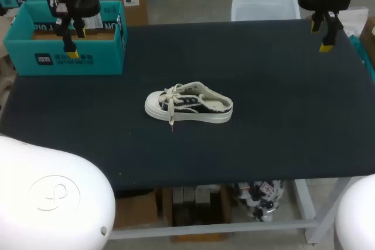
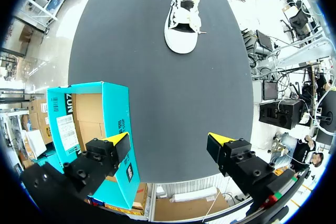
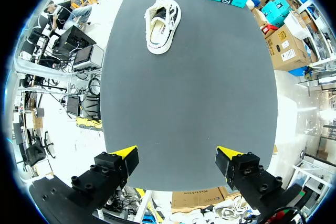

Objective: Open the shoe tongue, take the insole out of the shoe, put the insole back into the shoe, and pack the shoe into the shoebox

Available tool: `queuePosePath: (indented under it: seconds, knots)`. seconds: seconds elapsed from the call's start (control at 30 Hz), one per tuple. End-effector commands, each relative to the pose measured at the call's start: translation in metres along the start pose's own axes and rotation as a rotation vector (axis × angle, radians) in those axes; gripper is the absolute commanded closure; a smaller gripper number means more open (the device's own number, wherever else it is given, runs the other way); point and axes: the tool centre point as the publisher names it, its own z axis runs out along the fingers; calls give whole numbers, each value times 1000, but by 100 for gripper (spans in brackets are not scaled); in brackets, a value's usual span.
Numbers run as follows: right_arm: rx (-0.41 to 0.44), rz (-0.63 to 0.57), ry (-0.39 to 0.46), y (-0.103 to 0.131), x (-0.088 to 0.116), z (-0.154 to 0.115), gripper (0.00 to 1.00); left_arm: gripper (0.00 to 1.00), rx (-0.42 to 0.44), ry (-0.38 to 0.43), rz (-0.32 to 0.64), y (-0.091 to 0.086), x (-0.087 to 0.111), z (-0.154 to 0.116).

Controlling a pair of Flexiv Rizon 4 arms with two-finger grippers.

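The dark table (image 1: 281, 80) carries two things. An open teal box (image 1: 99, 57) sits at its far left corner, brown card showing inside. The shoe (image 1: 188, 105) stands on its sole near the table's middle, well apart from the box, toe towards my left, laces loose and one end trailing onto the table. The left end effector (image 2: 169, 142) hangs above the box's edge, fingers spread wide, holding nothing; one finger is over the box, the other over bare table. The right end effector (image 3: 177, 156) hangs above the far right corner, also wide and empty.
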Motion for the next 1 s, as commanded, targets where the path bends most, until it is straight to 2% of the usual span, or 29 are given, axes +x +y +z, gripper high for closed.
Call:
queuePosePath:
  seconds: [0.03,0.5,0.77,0.8,1.0]
  knots:
    - [1,0,0,0,0,0,0,0,-1,1,0,0,0,0]
    - [1,0,0,0,0,0,0,0,-2,-1,5,-1,1,0]
    - [-110,23,46,9,8,9,0,0,23,1,14,-12,7,-3]
    - [-147,21,53,11,11,12,0,0,30,-1,15,-15,9,-3]
    - [-232,64,47,31,18,28,0,0,86,69,-75,-28,11,-2]
